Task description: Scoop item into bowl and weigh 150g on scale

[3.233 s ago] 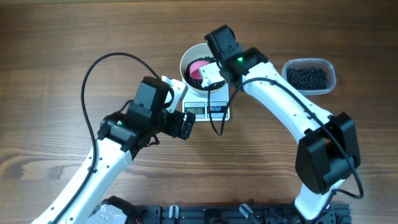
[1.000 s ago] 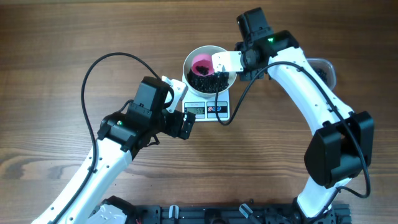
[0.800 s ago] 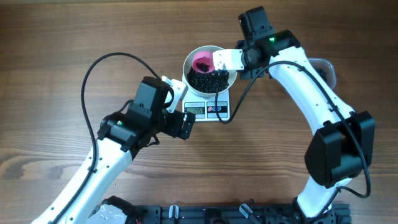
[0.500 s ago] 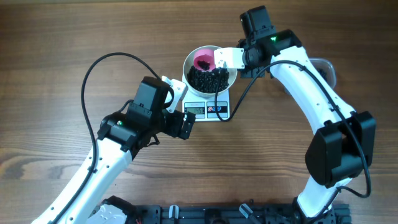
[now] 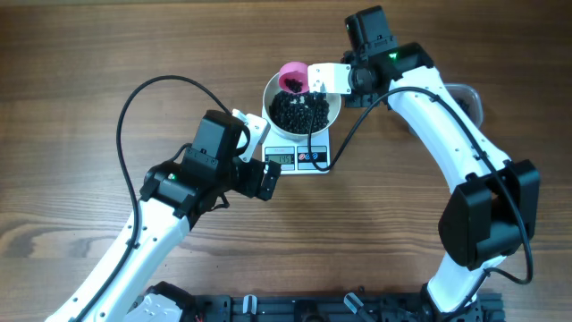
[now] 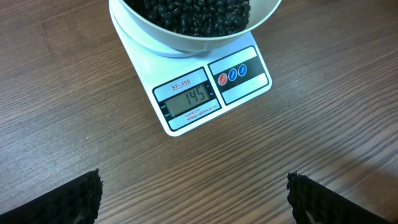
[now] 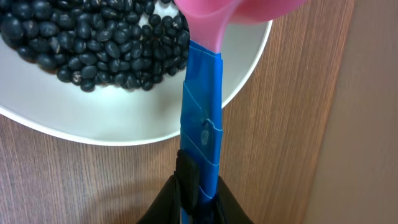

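The white bowl [image 5: 271,97] stands on the white scale [image 5: 299,159] and holds a heap of black beans [image 5: 299,112]. In the left wrist view the scale [image 6: 239,74] shows 145 under the bowl [image 6: 180,43]. My right gripper [image 5: 318,79] is shut on the blue taped handle [image 7: 202,112] of a pink scoop [image 5: 292,77], which hangs over the bowl's far rim. The scoop's cup [image 7: 236,12] sits above the beans [image 7: 93,43]. My left gripper [image 6: 194,199] stands open over bare table just in front of the scale, with nothing between its fingers.
A clear plastic tub [image 5: 471,98] lies to the right of the scale, mostly hidden behind the right arm. A black cable [image 5: 134,98] loops over the table left of the bowl. A dark rail [image 5: 295,309] runs along the front edge.
The right gripper has turned the pink scoop and raised it a little at the bowl's far rim. The left arm has not moved.
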Controlling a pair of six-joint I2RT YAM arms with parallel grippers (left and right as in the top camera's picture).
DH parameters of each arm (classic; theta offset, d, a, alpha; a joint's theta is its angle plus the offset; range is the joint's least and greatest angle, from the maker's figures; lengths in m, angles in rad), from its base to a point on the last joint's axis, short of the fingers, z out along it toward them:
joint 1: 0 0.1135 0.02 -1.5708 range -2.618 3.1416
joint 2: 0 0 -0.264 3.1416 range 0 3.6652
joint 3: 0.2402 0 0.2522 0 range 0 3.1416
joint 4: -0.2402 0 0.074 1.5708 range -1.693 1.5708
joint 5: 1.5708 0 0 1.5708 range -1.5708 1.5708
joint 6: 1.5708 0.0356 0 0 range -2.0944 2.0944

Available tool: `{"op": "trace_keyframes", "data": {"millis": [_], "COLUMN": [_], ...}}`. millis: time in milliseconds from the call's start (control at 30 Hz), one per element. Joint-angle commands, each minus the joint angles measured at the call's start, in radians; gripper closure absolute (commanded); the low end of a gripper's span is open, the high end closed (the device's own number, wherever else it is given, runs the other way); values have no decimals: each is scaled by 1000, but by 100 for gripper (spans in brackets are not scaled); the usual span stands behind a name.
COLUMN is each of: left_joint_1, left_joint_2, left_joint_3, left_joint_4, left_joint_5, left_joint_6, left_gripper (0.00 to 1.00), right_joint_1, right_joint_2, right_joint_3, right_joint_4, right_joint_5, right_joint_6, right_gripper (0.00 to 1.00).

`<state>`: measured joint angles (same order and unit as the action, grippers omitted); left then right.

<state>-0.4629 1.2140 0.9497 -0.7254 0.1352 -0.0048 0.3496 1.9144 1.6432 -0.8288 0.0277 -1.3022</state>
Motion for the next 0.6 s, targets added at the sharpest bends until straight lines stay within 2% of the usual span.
{"op": "trace_keyframes", "data": {"millis": [0,133,267,567], "left_joint_1": [-5,-5,-5,-5], "left_joint_2": [4,4,4,4], "left_joint_3": [18,18,18,18], "left_joint_4": [3,3,3,3], "left_joint_5": [-6,-5,-6,-6], "left_joint_6": [-3,-3,-3,-3], "left_gripper": [0,0,0,0], "right_joint_1": [-3,-3,1,12], "right_joint_2": [2,2,2,2], "right_joint_3": [25,25,25,25], "right_joint_4": [4,3,-7,15], "right_joint_5": [35,39,77,111], "right_joint_6": [-8,-8,-115,-112], "right_gripper": [96,96,96,96]}}
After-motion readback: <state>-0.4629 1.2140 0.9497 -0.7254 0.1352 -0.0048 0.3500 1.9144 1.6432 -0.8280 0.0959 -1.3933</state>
